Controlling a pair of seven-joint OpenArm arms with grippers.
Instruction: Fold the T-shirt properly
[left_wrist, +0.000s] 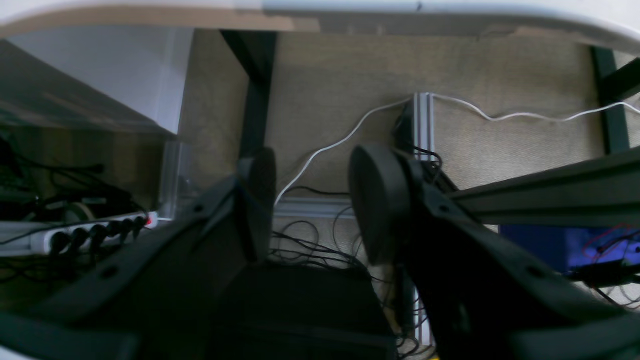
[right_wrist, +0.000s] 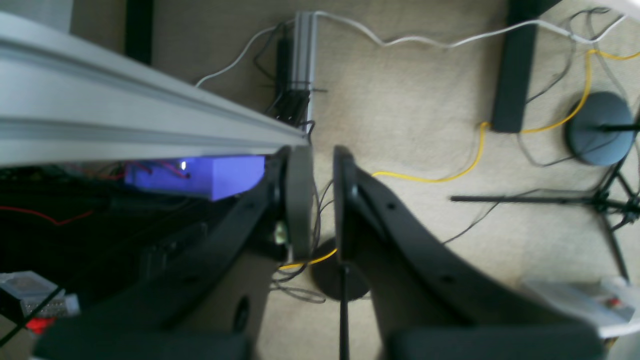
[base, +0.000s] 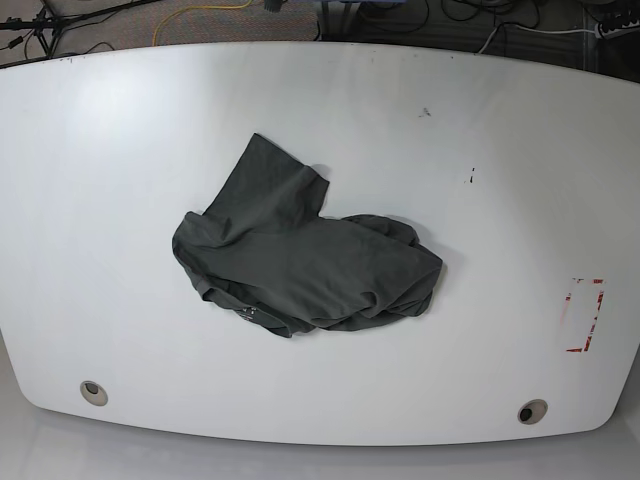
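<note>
I am seeing the T-shirt (base: 300, 250) lying crumpled near the middle of the surface (base: 500, 150), long axis left to right. Both hands, left (left_wrist: 310, 200) and right (right_wrist: 322, 195), are spread, empty, looking at the floor; I cannot tell which is nearer.

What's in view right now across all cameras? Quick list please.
T-shirt: one, dark grey, crumpled near the middle of the table.
Table: one, white, fills the base view.
Red marking: one, at the table's right side in the base view.
Table holes: two, near the front corners.
Power strip: one, white, on the floor.
Yellow cable: one, on the carpet.
Left end effector: black, open, over the floor.
Right end effector: black, slightly open, empty, over the floor.
</note>
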